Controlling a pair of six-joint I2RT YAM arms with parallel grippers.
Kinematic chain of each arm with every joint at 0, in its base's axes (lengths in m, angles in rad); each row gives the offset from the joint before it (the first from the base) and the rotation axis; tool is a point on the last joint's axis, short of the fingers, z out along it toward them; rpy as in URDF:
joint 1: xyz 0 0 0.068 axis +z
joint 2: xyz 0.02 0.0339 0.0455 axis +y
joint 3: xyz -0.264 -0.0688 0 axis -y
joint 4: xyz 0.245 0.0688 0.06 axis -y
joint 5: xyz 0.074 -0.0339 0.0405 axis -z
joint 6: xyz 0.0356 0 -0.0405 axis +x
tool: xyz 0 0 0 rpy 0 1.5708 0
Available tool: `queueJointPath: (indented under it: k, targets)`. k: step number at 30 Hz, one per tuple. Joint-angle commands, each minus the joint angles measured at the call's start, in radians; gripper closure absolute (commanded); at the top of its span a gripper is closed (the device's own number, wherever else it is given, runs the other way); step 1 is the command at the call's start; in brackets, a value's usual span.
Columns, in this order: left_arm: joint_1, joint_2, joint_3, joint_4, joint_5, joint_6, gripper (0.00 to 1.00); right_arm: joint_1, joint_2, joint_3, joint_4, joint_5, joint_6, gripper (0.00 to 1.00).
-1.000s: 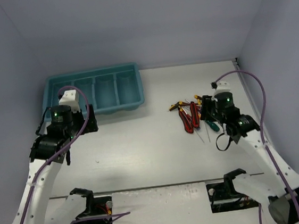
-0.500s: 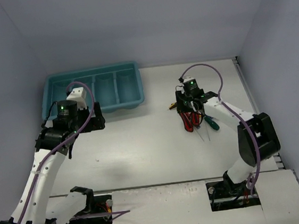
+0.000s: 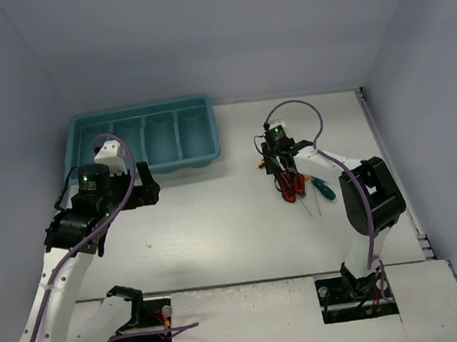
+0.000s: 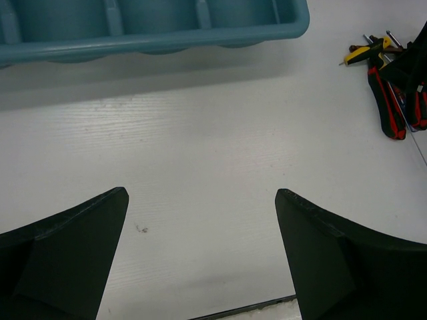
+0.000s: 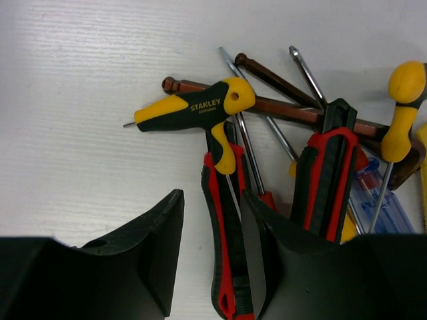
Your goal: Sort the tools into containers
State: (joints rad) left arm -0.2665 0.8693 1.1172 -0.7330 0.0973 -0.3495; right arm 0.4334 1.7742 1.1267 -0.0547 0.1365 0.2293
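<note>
The tools [image 3: 291, 179] lie heaped right of centre on the white table. In the right wrist view, red-and-black pliers [image 5: 223, 233] lie under a yellow-and-black T-handle tool [image 5: 190, 110]. Brown hex keys [image 5: 280, 103], a yellow-handled screwdriver [image 5: 401, 110] and a blue handle [image 5: 373, 193] lie beside them. My right gripper [image 5: 211, 200] [image 3: 281, 164] is low over the heap, its jaws narrowed either side of one pliers handle. A strip of table shows between the left finger [image 5: 160, 247] and that handle. The teal tray [image 3: 143, 139] with its containers sits back left. My left gripper [image 4: 201, 197] [image 3: 147, 189] hangs open over bare table near the tray.
A green-handled screwdriver [image 3: 322, 186] lies at the heap's right side. The left wrist view shows the tray's front rim [image 4: 167, 32] and the tools [image 4: 387, 100] at its top right. Grey walls enclose the table on three sides.
My right arm swung left and farther out over the tool heap, and its jaws narrowed around a pliers handle. The left arm shifted a little and stayed open.
</note>
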Motion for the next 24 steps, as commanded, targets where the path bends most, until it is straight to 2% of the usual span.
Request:
queueJointPath:
  k: [1, 14, 17, 22, 24]
  targets:
    - [-0.007, -0.012, -0.008, 0.019, 0.018, -0.020, 0.08, 0.005, 0.033, 0.074, 0.044, 0.080, -0.040, 0.63]
    - [-0.007, -0.038, -0.025, 0.000, 0.020, -0.026, 0.08, 0.005, 0.170, 0.173, 0.044, 0.104, -0.073, 0.66]
    - [-0.008, -0.036, -0.022, -0.003, 0.018, -0.022, 0.08, 0.005, 0.179, 0.174, 0.044, 0.111, -0.083, 0.74]
    - [-0.008, -0.024, -0.015, -0.002, 0.018, -0.020, 0.08, 0.006, 0.170, 0.168, 0.044, 0.128, -0.099, 1.00]
    - [-0.009, -0.018, -0.006, -0.002, 0.021, -0.020, 0.08, 0.007, 0.144, 0.168, 0.044, 0.138, -0.112, 1.00]
